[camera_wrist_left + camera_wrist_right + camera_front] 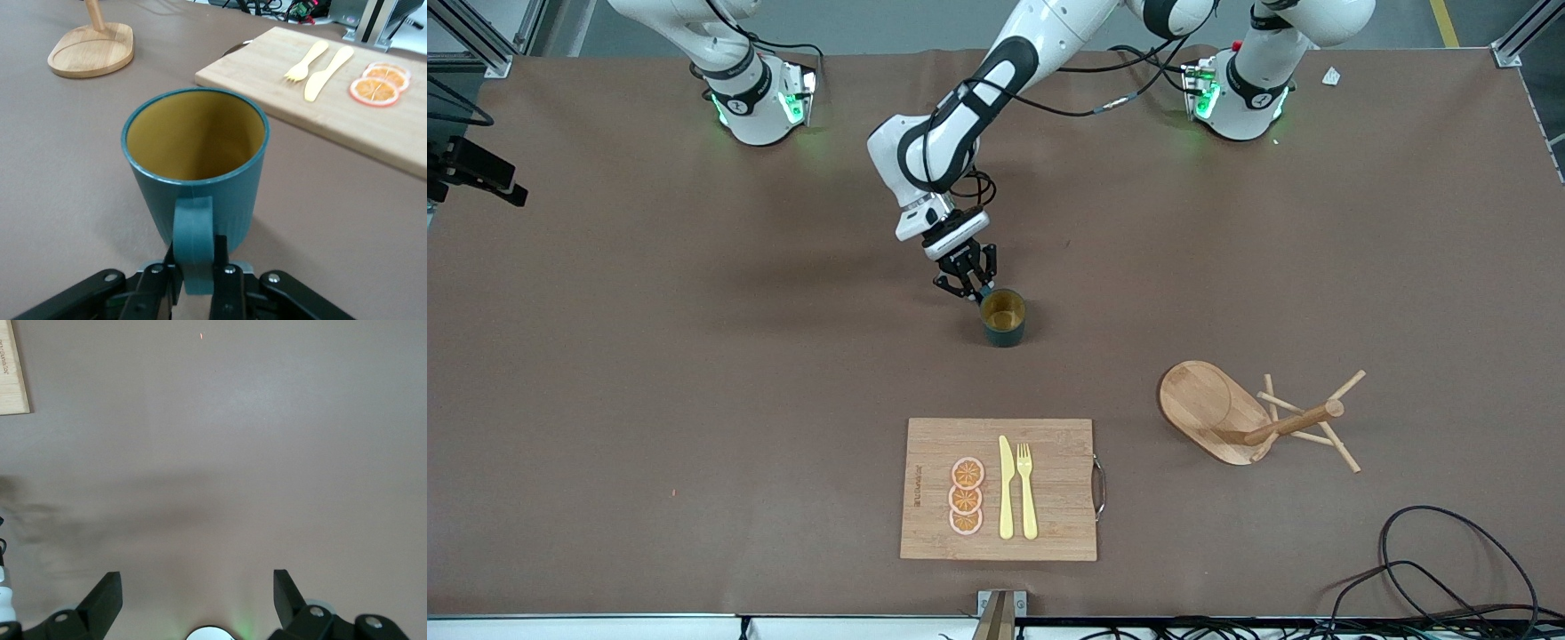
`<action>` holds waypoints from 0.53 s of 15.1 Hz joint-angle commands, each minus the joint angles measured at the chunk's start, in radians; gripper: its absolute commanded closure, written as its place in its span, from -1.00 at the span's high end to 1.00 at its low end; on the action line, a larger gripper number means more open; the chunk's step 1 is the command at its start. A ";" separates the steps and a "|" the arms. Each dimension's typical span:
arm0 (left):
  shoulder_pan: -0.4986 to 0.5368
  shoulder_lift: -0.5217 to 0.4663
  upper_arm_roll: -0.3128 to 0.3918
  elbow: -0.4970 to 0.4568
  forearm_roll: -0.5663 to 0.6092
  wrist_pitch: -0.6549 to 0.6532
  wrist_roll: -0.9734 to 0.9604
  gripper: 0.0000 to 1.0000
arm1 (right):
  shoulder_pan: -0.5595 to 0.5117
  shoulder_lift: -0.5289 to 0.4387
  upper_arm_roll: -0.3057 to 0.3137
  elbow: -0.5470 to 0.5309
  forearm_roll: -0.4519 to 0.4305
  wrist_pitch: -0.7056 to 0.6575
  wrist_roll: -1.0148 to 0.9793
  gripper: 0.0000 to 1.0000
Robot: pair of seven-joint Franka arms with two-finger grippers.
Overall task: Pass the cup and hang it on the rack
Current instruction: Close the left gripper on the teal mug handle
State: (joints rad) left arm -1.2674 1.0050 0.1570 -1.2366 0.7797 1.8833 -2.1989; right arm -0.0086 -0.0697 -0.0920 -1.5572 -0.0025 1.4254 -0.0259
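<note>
The right gripper [197, 600] shows at the left edge of the front view; the right wrist view has it, fingers spread wide apart over bare brown table [233, 453], where that arm waits. Only the left wrist view shows the grasp plainly: the left gripper [198, 277] is clamped on the cup's handle [193, 243], one finger on each side.

In the front view the cup [1003, 316] stands upright near the middle of the table, mouth up, its long axis vertical, with the handle turned toward the robots' bases. The cutting board [999, 489] lies nearer the camera, carrying orange slices [966, 496], a knife [1006, 487] and a fork [1027, 489]. Toward the left arm's end, the rack [1249, 418] stands upright on its flat base, post pointing up.
</note>
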 commanded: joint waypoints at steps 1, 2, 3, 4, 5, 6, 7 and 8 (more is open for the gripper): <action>0.040 -0.087 -0.001 -0.004 -0.078 -0.013 0.074 -0.99 | -0.008 -0.032 0.009 -0.029 -0.010 -0.002 -0.025 1.00; 0.063 -0.126 -0.001 -0.004 -0.121 -0.012 0.118 -0.99 | -0.010 -0.032 0.009 -0.027 -0.010 -0.006 -0.025 1.00; 0.084 -0.167 -0.001 -0.004 -0.164 -0.012 0.164 -0.99 | -0.010 -0.033 0.009 -0.024 -0.010 -0.011 -0.025 1.00; 0.111 -0.207 -0.001 -0.004 -0.222 -0.009 0.212 -0.99 | -0.010 -0.033 0.009 -0.024 -0.008 -0.013 -0.023 1.00; 0.143 -0.257 -0.001 -0.006 -0.296 -0.009 0.269 -0.99 | -0.010 -0.033 0.011 -0.023 -0.008 -0.011 -0.022 1.00; 0.172 -0.303 0.002 -0.007 -0.357 -0.009 0.321 -0.99 | -0.010 -0.033 0.011 -0.021 -0.005 -0.011 -0.022 1.00; 0.201 -0.346 0.003 -0.008 -0.413 -0.009 0.374 -0.99 | -0.011 -0.033 0.009 -0.021 -0.004 -0.013 -0.022 1.00; 0.230 -0.391 0.003 -0.009 -0.475 -0.009 0.427 -0.99 | -0.013 -0.033 0.009 -0.020 0.001 -0.014 -0.022 1.00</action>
State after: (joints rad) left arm -1.0876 0.7250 0.1679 -1.2059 0.4050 1.8822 -1.8630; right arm -0.0086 -0.0746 -0.0908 -1.5569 -0.0025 1.4160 -0.0353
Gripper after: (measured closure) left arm 0.789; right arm 0.000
